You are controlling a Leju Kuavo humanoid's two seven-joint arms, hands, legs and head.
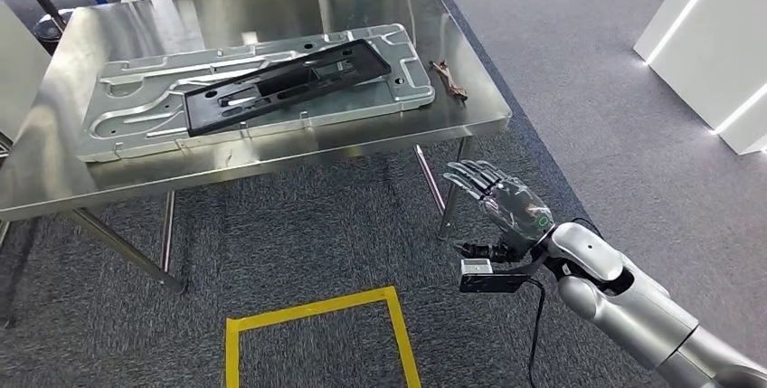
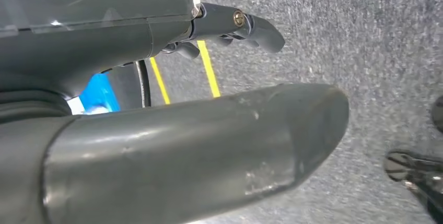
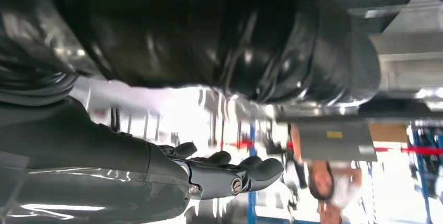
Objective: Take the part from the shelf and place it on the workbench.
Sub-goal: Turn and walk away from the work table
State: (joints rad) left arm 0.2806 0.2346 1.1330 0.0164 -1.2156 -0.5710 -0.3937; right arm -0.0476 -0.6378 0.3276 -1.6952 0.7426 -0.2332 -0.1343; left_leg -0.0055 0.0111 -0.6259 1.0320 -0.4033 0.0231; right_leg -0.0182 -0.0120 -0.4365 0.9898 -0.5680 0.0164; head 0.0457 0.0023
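A steel workbench (image 1: 271,148) stands ahead in the head view. On it lies a large silver stamped panel (image 1: 136,108) with a long black plastic part (image 1: 289,80) lying across it. A small brown part (image 1: 449,80) rests near the bench's right edge. My right hand (image 1: 502,203) hangs below and in front of the bench's right corner, fingers spread, holding nothing. In the right wrist view the same hand's fingers (image 3: 230,174) are stretched out and empty. My left hand (image 2: 130,36) hangs over grey carpet, with its thumb (image 2: 209,145) and fingers apart around nothing.
Bench legs (image 1: 122,248) stand on grey carpet. A yellow tape square (image 1: 317,311) marks the floor in front of the bench. White panels (image 1: 714,44) stand at the right. A person (image 3: 321,182) is far off in the right wrist view.
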